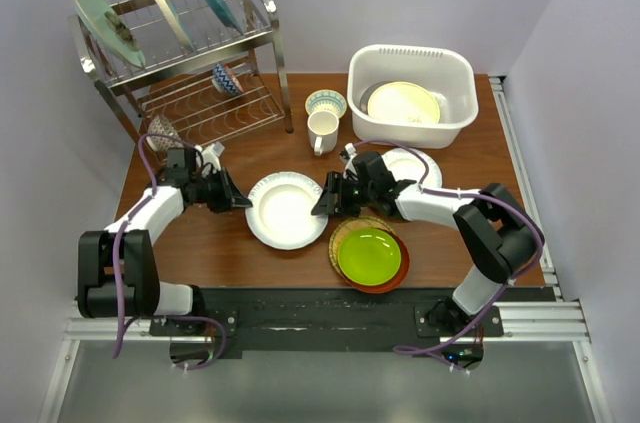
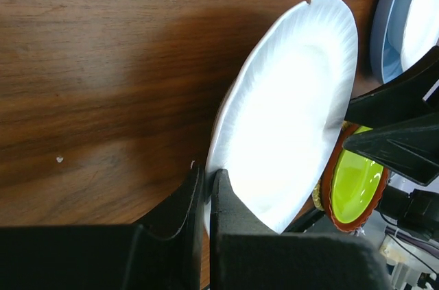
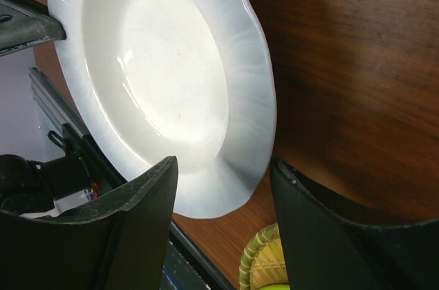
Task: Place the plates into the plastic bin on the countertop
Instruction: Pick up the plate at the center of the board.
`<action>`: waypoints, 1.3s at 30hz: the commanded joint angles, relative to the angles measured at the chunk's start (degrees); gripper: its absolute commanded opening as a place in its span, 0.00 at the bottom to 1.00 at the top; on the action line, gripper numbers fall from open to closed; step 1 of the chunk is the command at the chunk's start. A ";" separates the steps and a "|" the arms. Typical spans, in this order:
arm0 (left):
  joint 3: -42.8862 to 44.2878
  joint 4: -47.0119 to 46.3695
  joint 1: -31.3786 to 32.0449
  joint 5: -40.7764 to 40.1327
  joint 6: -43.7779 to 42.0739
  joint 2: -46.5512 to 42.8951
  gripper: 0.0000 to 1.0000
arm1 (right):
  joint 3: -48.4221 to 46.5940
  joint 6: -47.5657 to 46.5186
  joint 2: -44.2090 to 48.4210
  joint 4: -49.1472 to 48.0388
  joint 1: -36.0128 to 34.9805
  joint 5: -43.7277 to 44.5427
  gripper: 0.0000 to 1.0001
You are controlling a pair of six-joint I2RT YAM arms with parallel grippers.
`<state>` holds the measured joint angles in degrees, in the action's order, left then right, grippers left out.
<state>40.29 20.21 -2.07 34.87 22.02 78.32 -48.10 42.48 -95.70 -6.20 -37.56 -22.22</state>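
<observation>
The wrist views show left jaws pinching the white plate [image 2: 288, 118], right jaws wide astride its rim

readable text: none | labels, brands: none | numbers, signs: none

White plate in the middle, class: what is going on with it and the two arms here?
The left gripper is shut on the white plate's left rim. The right gripper is open, its jaws either side of the opposite rim without closing on it. One pale yellow plate lies in the bin at the back right. A lime plate on a stack and a blue-rimmed plate wait on the countertop.
</observation>
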 commanded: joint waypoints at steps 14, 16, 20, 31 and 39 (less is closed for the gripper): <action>0.66 1.42 -0.31 -6.49 -1.81 3.24 0.00 | 4.24 8.32 1.39 -25.53 -0.23 -8.19 0.44; 0.66 1.42 -0.31 -6.31 -1.89 3.06 0.00 | 5.02 8.23 2.18 -27.37 -0.41 -8.89 0.43; 0.49 0.54 -0.31 -4.38 -2.07 2.10 0.00 | 6.43 9.28 2.27 -31.85 -0.67 -10.47 0.40; -0.48 -1.57 -0.22 -0.25 -2.16 -0.45 0.00 | 8.98 11.66 1.58 -42.05 -1.46 -12.50 0.39; -1.09 -2.80 0.57 2.57 -2.25 -0.28 0.00 | 10.21 16.23 -3.87 -48.73 -2.08 -11.62 0.37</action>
<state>40.10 18.52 -3.27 31.88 20.78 79.00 -36.95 54.85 -98.85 -39.94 -36.86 -29.61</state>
